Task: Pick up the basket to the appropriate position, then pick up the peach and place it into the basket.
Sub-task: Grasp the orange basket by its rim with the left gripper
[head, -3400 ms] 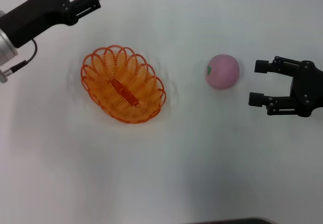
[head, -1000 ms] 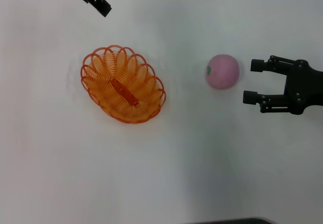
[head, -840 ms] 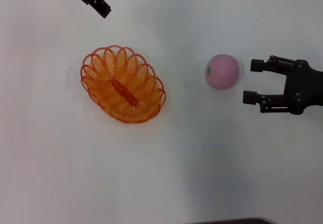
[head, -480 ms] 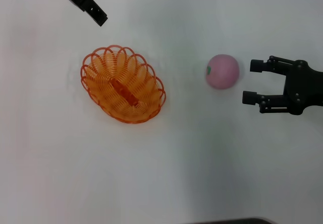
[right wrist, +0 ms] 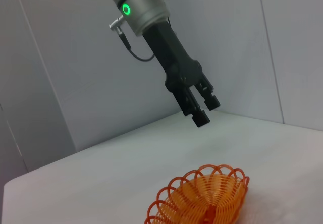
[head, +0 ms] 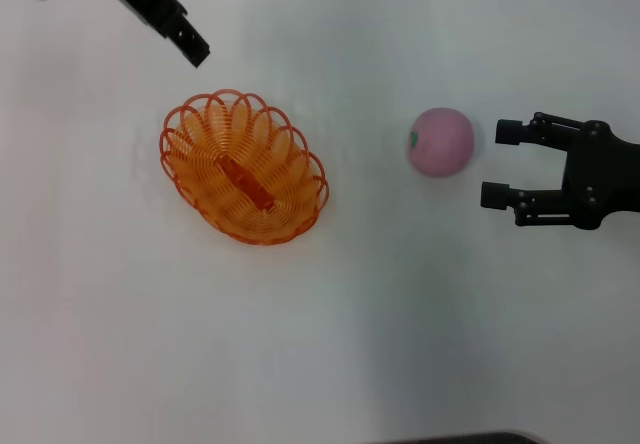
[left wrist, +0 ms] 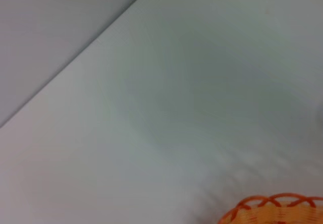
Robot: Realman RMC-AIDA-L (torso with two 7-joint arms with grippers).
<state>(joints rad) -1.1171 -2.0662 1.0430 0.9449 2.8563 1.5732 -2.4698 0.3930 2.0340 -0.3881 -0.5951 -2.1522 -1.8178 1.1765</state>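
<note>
The oval orange looped-wire basket lay on the white bench, the round pale pink peach well to its right. The left end effector hung above the basket's far rim, fingers apart. The right end effector waited just beside the peach, fingers apart.

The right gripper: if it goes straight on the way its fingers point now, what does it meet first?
Most likely the peach: the right gripper is open and points at it. Height is unclear from above.
</note>
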